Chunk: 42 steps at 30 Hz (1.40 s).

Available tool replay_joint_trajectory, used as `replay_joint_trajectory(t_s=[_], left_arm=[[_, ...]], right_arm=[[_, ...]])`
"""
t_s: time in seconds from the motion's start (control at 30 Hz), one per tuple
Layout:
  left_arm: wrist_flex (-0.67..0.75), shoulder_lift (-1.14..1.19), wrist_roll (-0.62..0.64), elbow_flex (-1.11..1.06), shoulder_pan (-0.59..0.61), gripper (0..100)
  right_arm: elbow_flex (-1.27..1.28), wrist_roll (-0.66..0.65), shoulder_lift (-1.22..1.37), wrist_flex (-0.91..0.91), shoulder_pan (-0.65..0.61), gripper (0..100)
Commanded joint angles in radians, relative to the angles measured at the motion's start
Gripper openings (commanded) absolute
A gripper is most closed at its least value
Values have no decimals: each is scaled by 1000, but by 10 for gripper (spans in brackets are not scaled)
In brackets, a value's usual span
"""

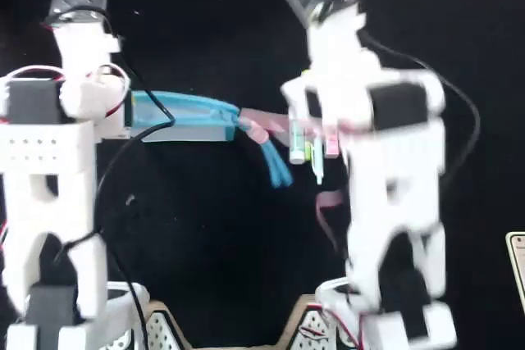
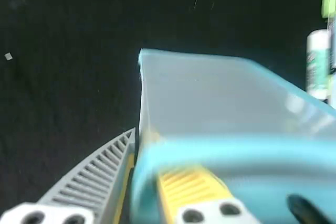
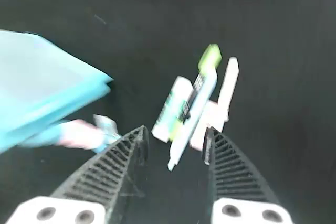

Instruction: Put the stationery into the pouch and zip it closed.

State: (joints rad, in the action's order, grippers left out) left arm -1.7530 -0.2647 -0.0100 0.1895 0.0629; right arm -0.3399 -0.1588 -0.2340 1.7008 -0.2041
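Left claw (image 2: 139, 142) closest to the lens, clamped on one end of the pouch (image 2: 220, 98): grey ribbed finger (image 2: 100, 179) on one side of the teal edge, yellow-padded finger (image 2: 184, 184) on the other. Pouch was teal with a pale, smooth face, stretched out from the claw toward the middle of the tabletop (image 1: 205, 268). Could not tell whether its mouth was open or zipped. In the high view, a pink tag (image 1: 258, 130) and a blue strap (image 1: 277, 165) trailed from its far end.

Stationery (image 3: 191, 103) lay out on the black tabletop, just beyond that far end, not in the pouch. A tight bunch: a white tube with green print, a green-capped marker, a white pen, something pale pink beneath.

Right claw (image 3: 175, 131) hung over the bunch with fingers well apart, gripping nothing; the near ends of the stationery sat between the two fingertips.

A pale card (image 1: 517, 260) at the tabletop's right edge, well apart from everything.
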Motion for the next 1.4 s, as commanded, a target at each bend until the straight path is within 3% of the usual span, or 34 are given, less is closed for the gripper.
replay_joint_trajectory(t_s=[0.0,0.37,0.6,0.83,1.37], left_arm=[[-3,29,21,-93,-24,30],[75,28,23,-206,-27,30],[74,-66,25,-219,-27,30],[81,-186,25,-292,-27,30],[81,-195,21,-305,-25,30]], right_arm=[[30,55,231,-51,127,163],[44,54,582,-265,160,162],[48,75,619,-341,112,124],[124,161,676,-529,80,109],[-87,163,947,-480,75,110]])
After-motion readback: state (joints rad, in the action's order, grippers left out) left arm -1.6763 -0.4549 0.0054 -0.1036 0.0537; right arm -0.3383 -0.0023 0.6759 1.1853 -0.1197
